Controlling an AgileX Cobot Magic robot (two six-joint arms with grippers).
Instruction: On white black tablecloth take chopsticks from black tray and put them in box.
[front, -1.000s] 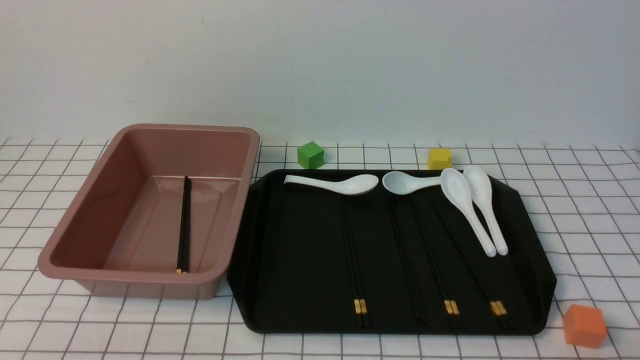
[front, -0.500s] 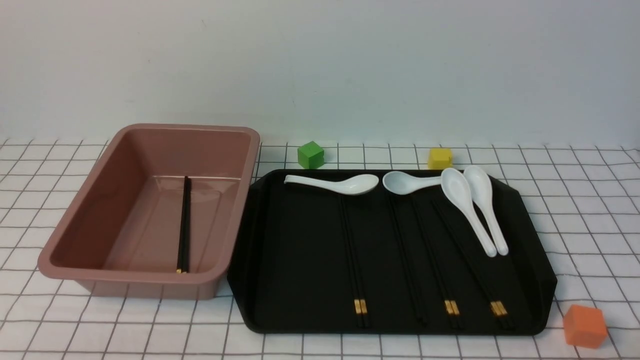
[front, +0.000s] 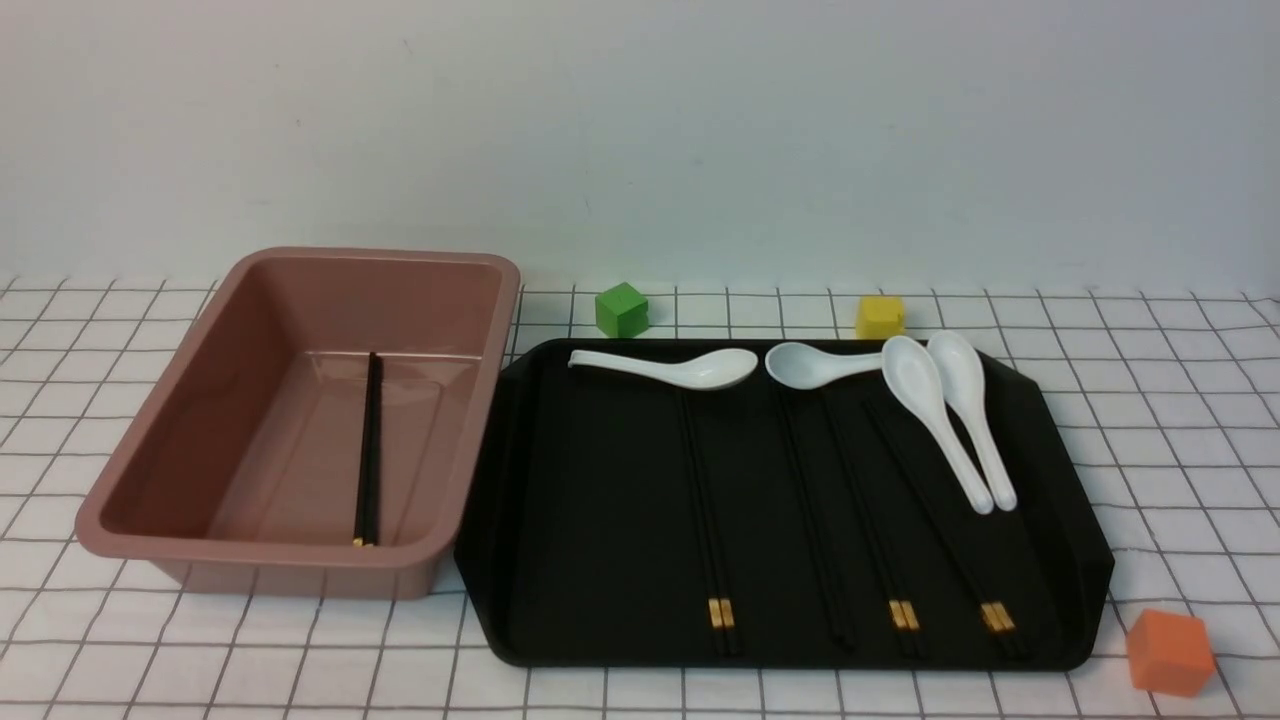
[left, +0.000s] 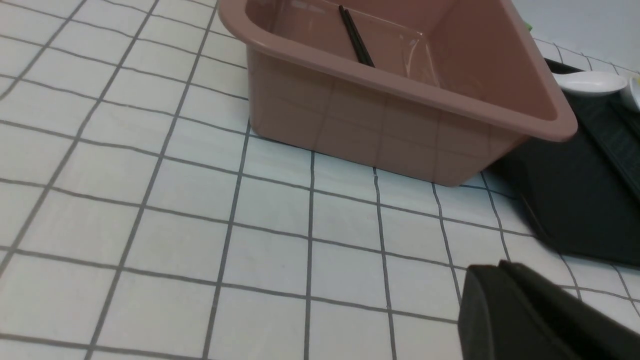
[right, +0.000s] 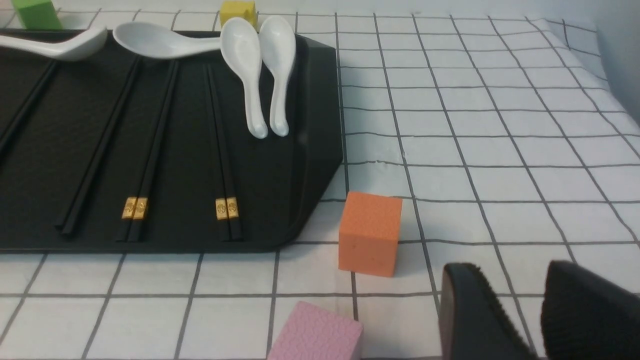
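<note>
Nearest the robot, both arms sit low over the tablecloth (front: 250, 660) on the desk, out of the front view. The right claw (right: 520, 320) shows two dark fingers with a narrow gap between them, pinching nothing; the left claw (left: 530, 310) shows only one dark mass, so I cannot tell whether it is spread or pressed together. An orange cube (front: 1168, 652) stands just beside the near right corner of the black tray (front: 560, 480), and a pink cube (right: 315, 332) lies closer in. On the tray the remaining chopsticks (front: 708, 520) lie roughly front to back: three gold-banded pairs plus one plain black pair between the first two. Judgement: light, stiff, smooth lacquer-like sticks, likely slippery and prone to roll or split apart as a pair; they lie flat on the tray floor, leaving little clearance for fingers. Best hold seems across both sticks near the gold-banded thicker end, clear of the rim. Further back, four white spoons (front: 940, 420) rest over or near the far tips, so lifting there risks dragging them. The box (front: 300, 565) sits left, touching or just beside the tray; one pair (front: 368, 450) already lies inside. Green (front: 621, 309) and yellow (front: 879, 316) cubes stand beyond.
</note>
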